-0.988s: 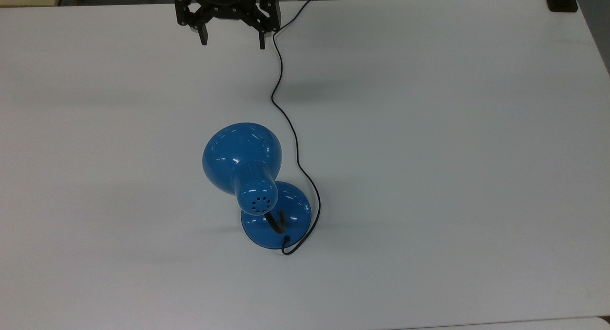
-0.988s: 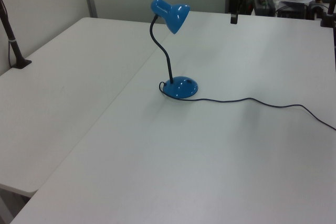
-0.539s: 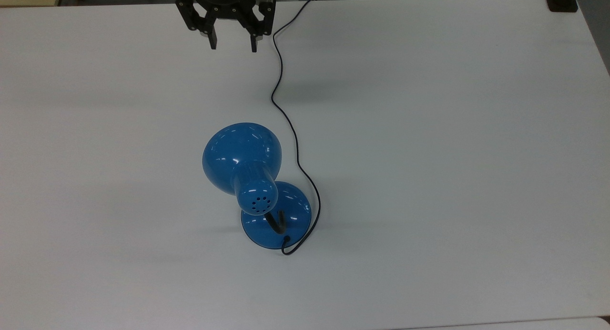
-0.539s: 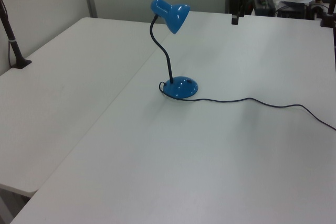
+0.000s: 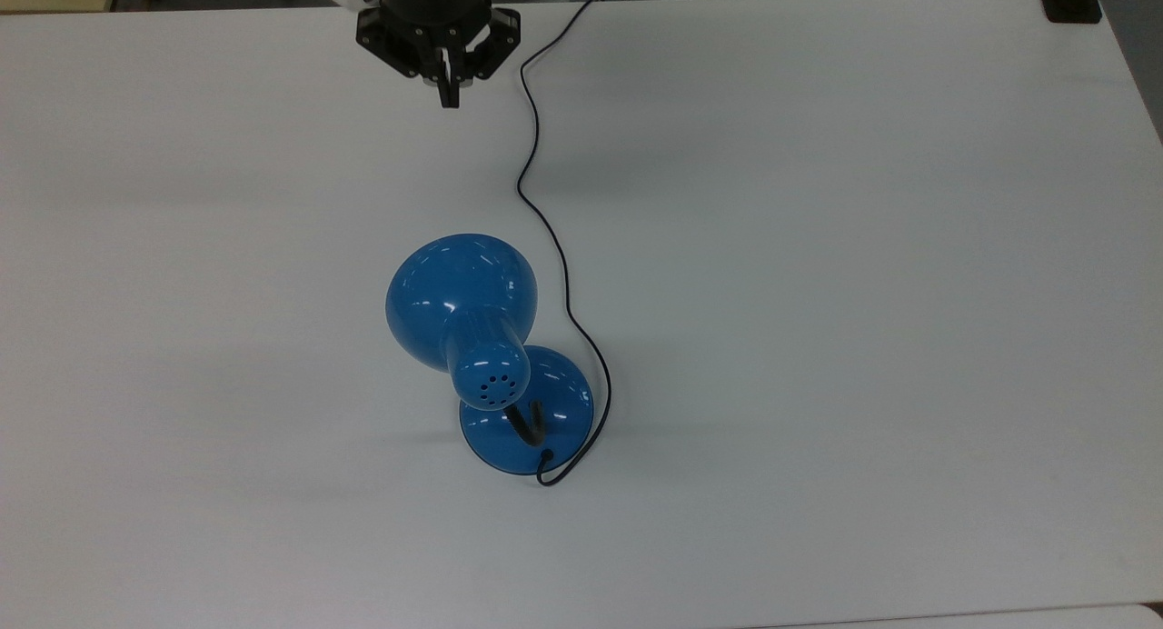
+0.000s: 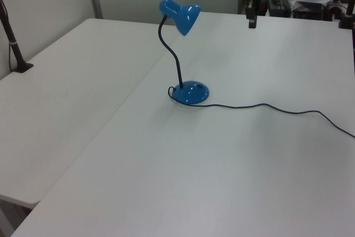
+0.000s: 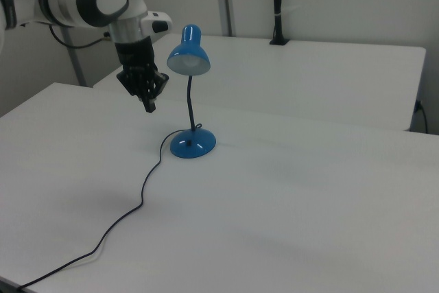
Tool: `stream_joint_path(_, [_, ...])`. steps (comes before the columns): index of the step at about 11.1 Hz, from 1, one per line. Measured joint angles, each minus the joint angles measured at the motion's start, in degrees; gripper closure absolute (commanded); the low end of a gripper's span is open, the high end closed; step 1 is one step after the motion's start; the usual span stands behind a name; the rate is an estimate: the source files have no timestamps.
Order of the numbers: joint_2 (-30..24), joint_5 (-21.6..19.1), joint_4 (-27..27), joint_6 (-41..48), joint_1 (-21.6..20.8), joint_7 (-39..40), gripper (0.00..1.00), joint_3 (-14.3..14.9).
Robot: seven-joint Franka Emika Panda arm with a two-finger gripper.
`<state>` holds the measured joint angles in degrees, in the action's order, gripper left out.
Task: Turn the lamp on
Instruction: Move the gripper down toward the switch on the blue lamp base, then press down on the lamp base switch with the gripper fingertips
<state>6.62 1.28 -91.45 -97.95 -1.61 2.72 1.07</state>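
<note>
Gripper (image 5: pixel 449 97) pinched together, empty, near tabletop (image 5: pixel 863 247) far edge. Risk: snagging cord (image 5: pixel 536 156) or tipping lamp (image 5: pixel 472 329) when pressing its switch.

tool (image 5: pixel 449 97): hangs above the desk (image 5: pixel 818 247) near its far edge in the top view, touching nothing, fingers together.
lamp (image 5: pixel 482 338): stands on the desk well apart from the tool, below it in the top view and slightly to the top view's right.
shade (image 7: pixel 188 56): in the right view, just to the right view's right of the tool, at about the tool's height.
base (image 7: pixel 193 144): in the right view, below the tool and to the right view's right of it.
cord (image 5: pixel 536 174): lies on the desk, running from the base past the tool on the top view's right, near it but apart.
tool in the left view (image 6: pixel 252 21): to the left view's right of the shade, apart from it.
</note>
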Motion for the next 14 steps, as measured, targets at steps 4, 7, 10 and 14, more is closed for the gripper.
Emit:
stream_joint_path(4, [2.2, 0.0, -6.4, -11.1, -0.6, 1.7, 0.95, -0.1])
stream_joint_path(7, [6.3, 0.0, -10.2, -22.7, -1.6, 1.7, 0.91, -0.1])
stream_joint_path(10, [12.4, 0.0, -10.5, -35.0, -1.7, 1.7, 0.91, -0.4])
stream_joint_path(14, [15.9, 0.0, -10.5, -44.9, -1.7, 1.7, 0.90, -1.3])
